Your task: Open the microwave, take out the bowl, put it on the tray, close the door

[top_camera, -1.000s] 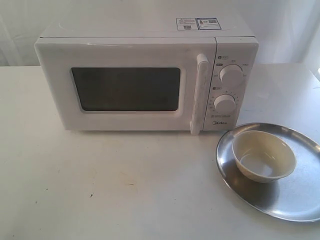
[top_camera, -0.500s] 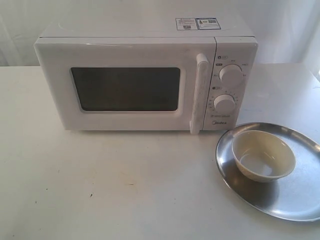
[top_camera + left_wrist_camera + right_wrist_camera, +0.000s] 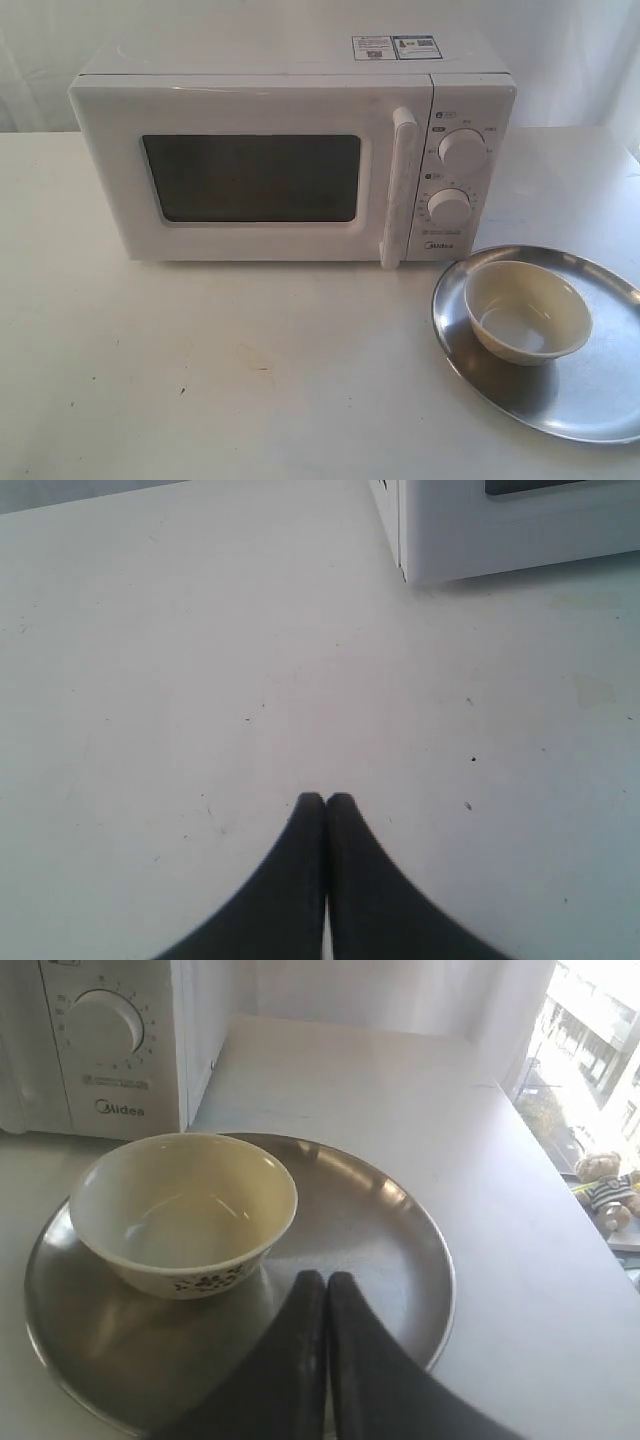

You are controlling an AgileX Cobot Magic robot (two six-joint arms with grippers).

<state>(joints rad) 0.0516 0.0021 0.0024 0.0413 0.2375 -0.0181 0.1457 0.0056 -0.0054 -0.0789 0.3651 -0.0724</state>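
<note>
The white microwave (image 3: 290, 150) stands at the back of the table with its door (image 3: 250, 175) closed and the vertical handle (image 3: 398, 185) beside two dials. The cream-white bowl (image 3: 527, 311) sits upright on the silver tray (image 3: 590, 400) at the front right. In the right wrist view the bowl (image 3: 185, 1210) rests on the tray (image 3: 380, 1230) just ahead of my right gripper (image 3: 326, 1278), which is shut and empty above the tray. My left gripper (image 3: 325, 800) is shut and empty over bare table, with the microwave's corner (image 3: 480, 530) beyond. Neither gripper shows in the exterior view.
The white table (image 3: 250, 370) spreads in front of the microwave. In the right wrist view the table's edge and a window with a teddy bear (image 3: 605, 1195) lie beyond the tray.
</note>
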